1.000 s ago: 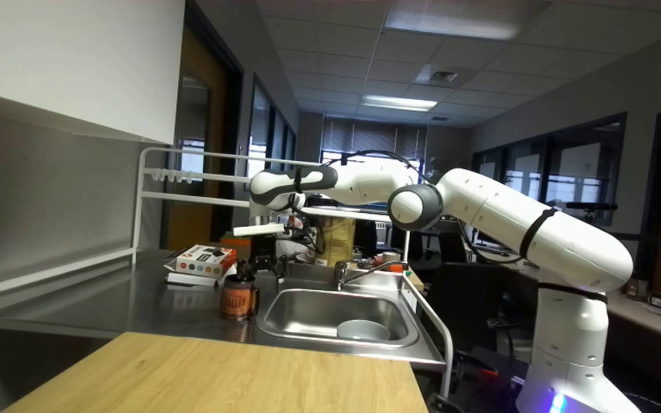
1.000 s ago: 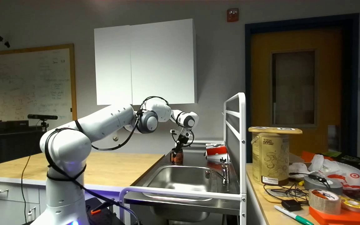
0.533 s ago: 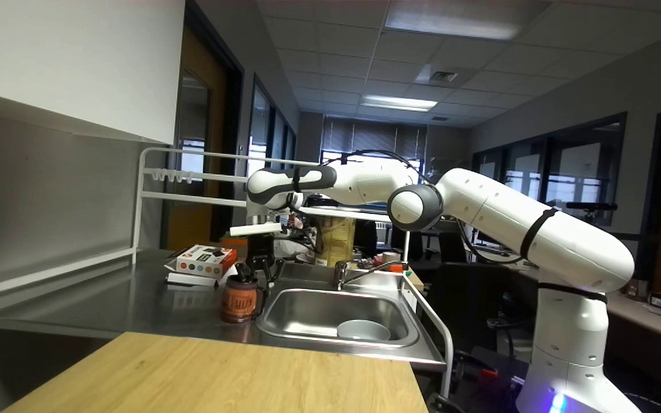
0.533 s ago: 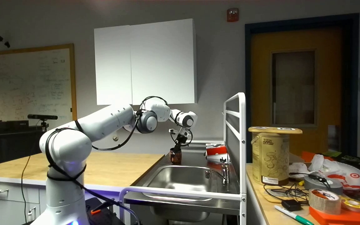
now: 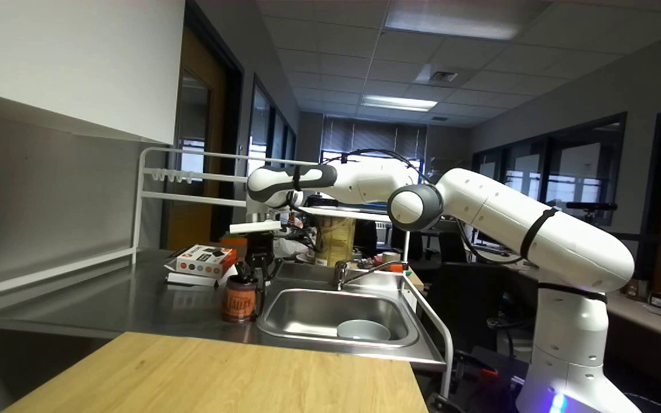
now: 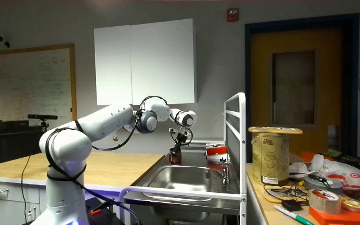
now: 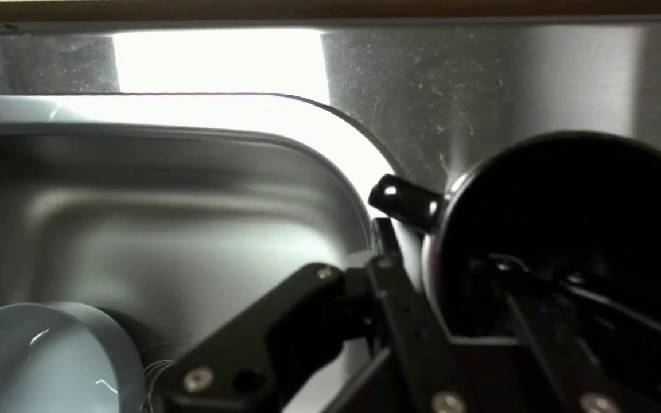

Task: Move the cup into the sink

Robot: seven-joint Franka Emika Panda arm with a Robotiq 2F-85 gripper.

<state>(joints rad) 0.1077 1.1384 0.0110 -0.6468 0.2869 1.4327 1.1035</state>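
The cup [image 5: 239, 303], dark with an orange label, stands upright on the metal counter just beside the sink [image 5: 313, 314]. In the wrist view its dark opening [image 7: 566, 183] faces me, and its black handle [image 7: 402, 201] points toward the basin. My gripper [image 7: 444, 244] straddles the cup's wall near the handle, one finger inside the cup and one outside. The jaws are partly closed; a gap still shows between the outer finger [image 7: 391, 269] and the wall. The inner fingertip is hard to make out in the dark. In an exterior view the cup [image 6: 175, 161] is partly covered by the gripper.
A grey bowl [image 5: 363, 330] sits in the basin. The faucet [image 5: 340, 274] rises behind it. White-and-red boxes [image 5: 204, 261] are stacked on the counter beyond the cup. A white rail [image 6: 180, 192] runs along the counter's end, and a wooden worktop [image 5: 221, 373] borders the front.
My gripper's fingers have drawn closer together around the cup's wall. Early in this span the cup shifted and turned slightly, and the wrist moved a little with it.
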